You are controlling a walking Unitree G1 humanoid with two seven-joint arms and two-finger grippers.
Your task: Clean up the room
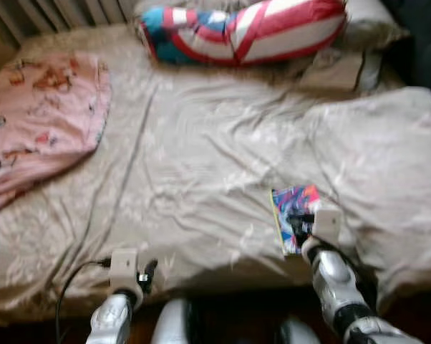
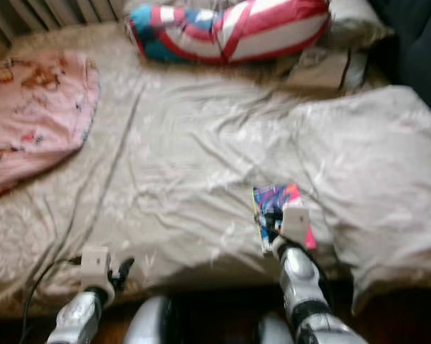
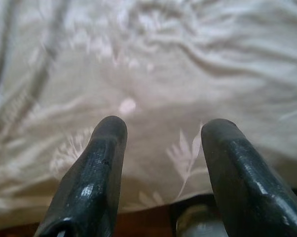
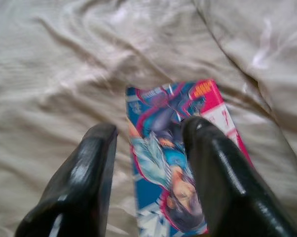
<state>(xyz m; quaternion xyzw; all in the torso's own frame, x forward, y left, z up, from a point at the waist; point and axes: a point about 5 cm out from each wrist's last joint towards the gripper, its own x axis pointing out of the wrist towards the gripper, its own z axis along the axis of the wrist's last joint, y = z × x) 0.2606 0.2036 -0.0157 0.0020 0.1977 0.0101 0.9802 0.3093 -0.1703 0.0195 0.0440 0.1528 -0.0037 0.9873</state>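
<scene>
Bed point(image 1: 201, 158) under rumpled beige sheet. On it: pink patterned blanket point(image 1: 36, 115) at left, red-white-blue striped pillow point(image 1: 244, 29) at head, colourful comic book point(image 1: 294, 215) near front edge.

Comic book point(image 1: 296, 215) — near end hidden.

The bed point(image 1: 201, 143) lies before the robot. A pillow point(image 1: 244, 29) lies at its far end, a blanket point(image 1: 36, 122) on its left side. A comic book point(image 1: 293, 215) lies on the sheet near the front edge, to the right, under the right gripper point(image 4: 148, 131). The left gripper point(image 3: 163, 131) is over the front edge, to the left.
</scene>
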